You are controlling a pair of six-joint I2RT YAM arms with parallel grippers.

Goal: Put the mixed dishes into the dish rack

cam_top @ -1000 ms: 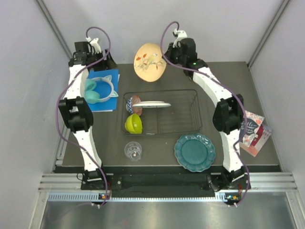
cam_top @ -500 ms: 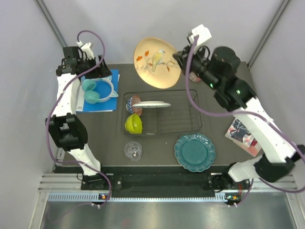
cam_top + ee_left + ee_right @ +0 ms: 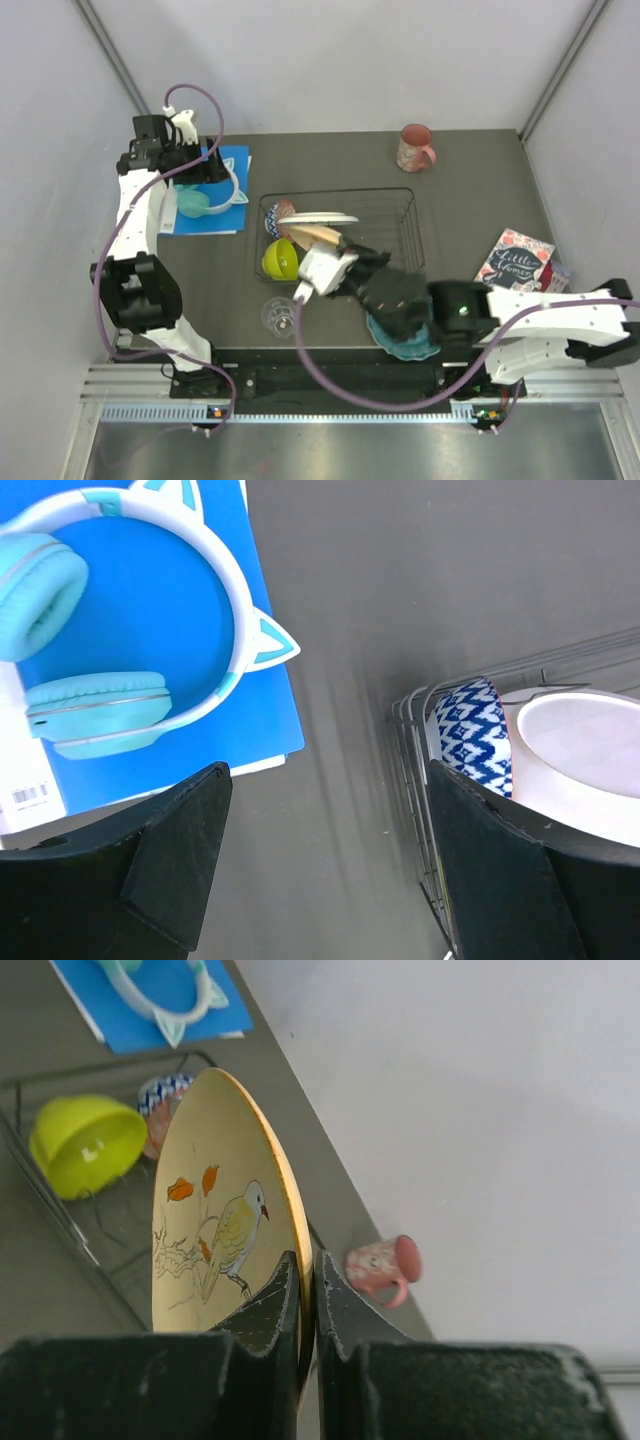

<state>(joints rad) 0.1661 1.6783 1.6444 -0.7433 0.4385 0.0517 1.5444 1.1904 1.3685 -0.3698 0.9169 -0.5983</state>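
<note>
Top view: your one dish rack (image 3: 380, 250) holds one lime-green bowl (image 3: 280, 259), one red-patterned bowl (image 3: 283, 212), one white plate (image 3: 322, 218). Left wrist: left gripper (image 3: 325, 780) spread wide, left of the rack. Right wrist: right gripper (image 3: 305, 1270) pinches one cream floral plate (image 3: 225, 1230) over the rack

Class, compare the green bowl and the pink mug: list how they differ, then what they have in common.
The green bowl sits tilted inside the wire rack; the pink mug stands upright on the table, outside the rack. The mug has a handle; the bowl has none. The bowl is plain; the mug looks patterned. Both are open-topped vessels.
</note>
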